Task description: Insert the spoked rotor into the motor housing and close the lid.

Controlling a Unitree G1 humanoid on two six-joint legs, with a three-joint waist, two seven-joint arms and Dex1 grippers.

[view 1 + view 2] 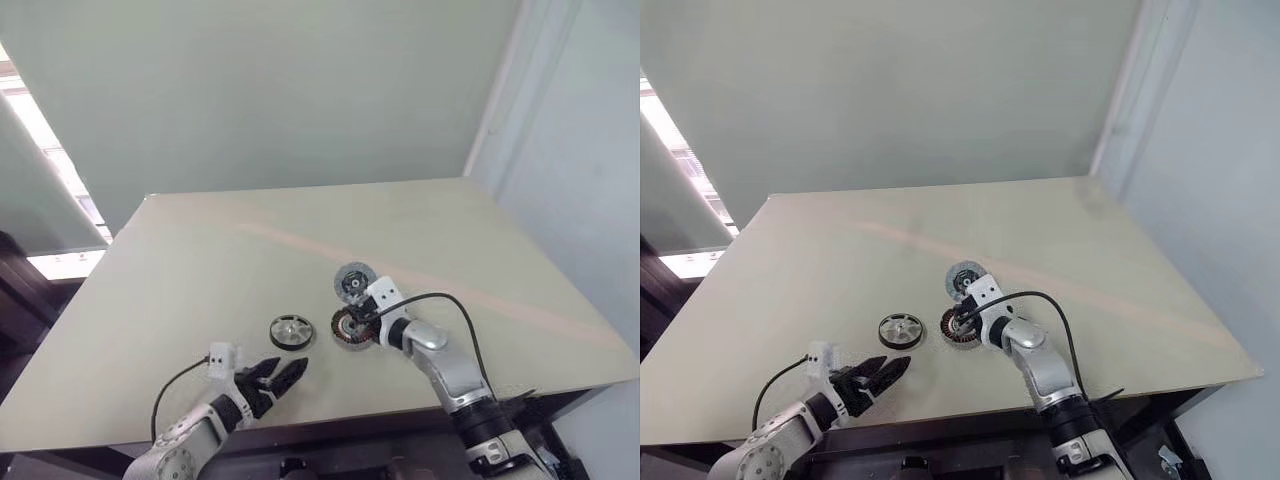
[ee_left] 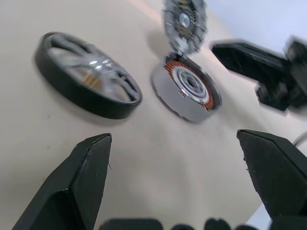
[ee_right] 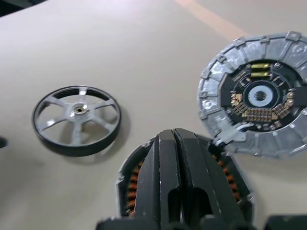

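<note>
Pale beige worktop [image 1: 200,270], seen from above, bearing three small round parts near its front edge. Spoked rotor [image 1: 290,331]: silver wheel with black rim, lying flat, left of the other two parts and clear of both. Motor housing [image 1: 349,329]: disc with copper-brown windings and silver hub, lying flat just right of the rotor. Lid [image 1: 354,282]: grey disc with dark centre, lying beyond the housing, its edge touching or just overlapping the housing's far edge.

Left gripper [image 1: 272,378]: black fingers [image 2: 79,179] spread wide, empty, hovering low near the front edge, pointing toward the rotor; rotor ahead of the fingertips, apart from them and not between them; in the left wrist view, housing [image 2: 188,87] and lid [image 2: 184,21] farther off in the open gap's line.

Right gripper [image 3: 178,139]: fingers [image 3: 163,177] pressed together, pinching nothing, reaching in from the right over the housing [image 3: 128,187]; tips above the housing's middle, contact with it not discernible. Rotor [image 3: 76,119] to one side of these fingers, well clear; lid [image 3: 256,93] to the other side, just beside the tips.
</note>
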